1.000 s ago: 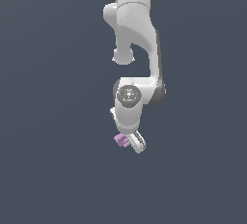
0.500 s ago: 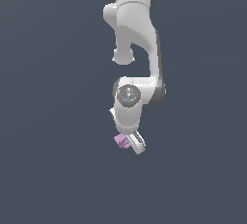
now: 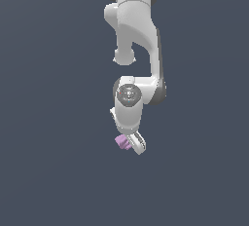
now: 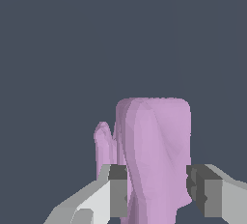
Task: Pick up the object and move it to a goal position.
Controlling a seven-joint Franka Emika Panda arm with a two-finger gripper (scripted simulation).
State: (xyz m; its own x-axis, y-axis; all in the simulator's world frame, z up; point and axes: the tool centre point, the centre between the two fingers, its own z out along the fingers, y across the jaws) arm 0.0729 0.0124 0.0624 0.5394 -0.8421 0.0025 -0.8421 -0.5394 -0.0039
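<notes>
I see the white jointed robot arm (image 3: 138, 40) hanging down from the top of the exterior view, against a flat dark slate-blue backdrop with no table or floor line that I can make out. At its lower end is the white pincer (image 3: 132, 144), tilted, its tip angled toward the exterior view's right.

The small light purple-pink blocky piece with ridges (image 3: 121, 142) sits at the pincer's tip, on the side toward the exterior view's left, touching the white finger. It is much smaller than the pincer. I see nothing under it in this view; it is held in the air.

Wrist view: the purple-pink piece (image 4: 157, 155) fills the space between the two dark grey finger pads (image 4: 118, 191). One pad presses its one side, the other pad is against or just beside the opposite side; I cannot tell if that second contact is full. A thinner ridge of the same piece sticks out beside the main body, beyond the pad. The main body has a rounded top edge and soft vertical folds down its face.

So I read the pincer (image 4: 159, 194) as closed on the purple-pink piece, gripping it by its two sides.

I cannot see any goal marker in either view.
</notes>
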